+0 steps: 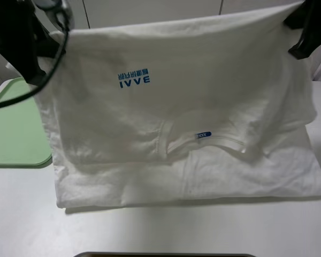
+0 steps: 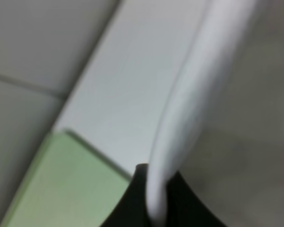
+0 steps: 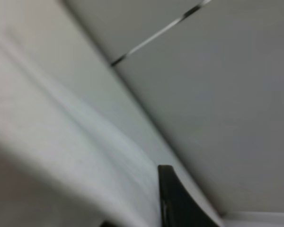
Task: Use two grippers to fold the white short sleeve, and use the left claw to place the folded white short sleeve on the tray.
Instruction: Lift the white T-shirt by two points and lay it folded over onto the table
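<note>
The white short sleeve [image 1: 192,107] with blue "IVVE" print hangs lifted by its far edge, its lower part folded on the white table. My left gripper [image 1: 56,33] is shut on the shirt's left upper corner; in the left wrist view the cloth [image 2: 180,123] runs between the dark fingers [image 2: 132,203]. My right gripper [image 1: 299,16] is shut on the right upper corner; the right wrist view shows the cloth [image 3: 61,142] beside one dark finger [image 3: 173,198]. The green tray [image 1: 16,123] lies at the left, also in the left wrist view [image 2: 61,189].
The white table [image 1: 160,225] extends in front of the shirt. A dark edge [image 1: 166,255] shows at the bottom of the exterior view. Grey wall panels stand behind the table.
</note>
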